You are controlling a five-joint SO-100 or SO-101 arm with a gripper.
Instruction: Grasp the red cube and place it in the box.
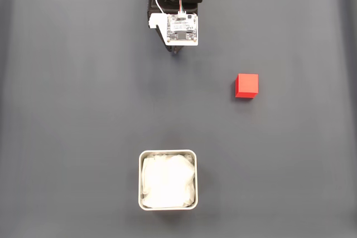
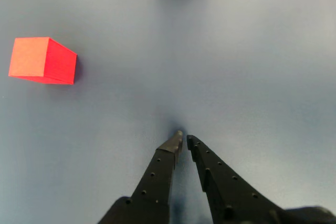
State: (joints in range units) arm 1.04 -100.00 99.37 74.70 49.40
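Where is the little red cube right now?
In the fixed view the red cube sits alone on the dark mat, right of centre, up and to the right of the box and well away from the arm.

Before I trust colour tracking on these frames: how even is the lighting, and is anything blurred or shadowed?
Fixed view: flat, even light on the dark mat, red cube sharp with a slight shadow, white lining of the box nearly washed out. Wrist view: cube has a brighter top face and darker side, soft shadow under the gripper tips, a dim smudge at the top edge.
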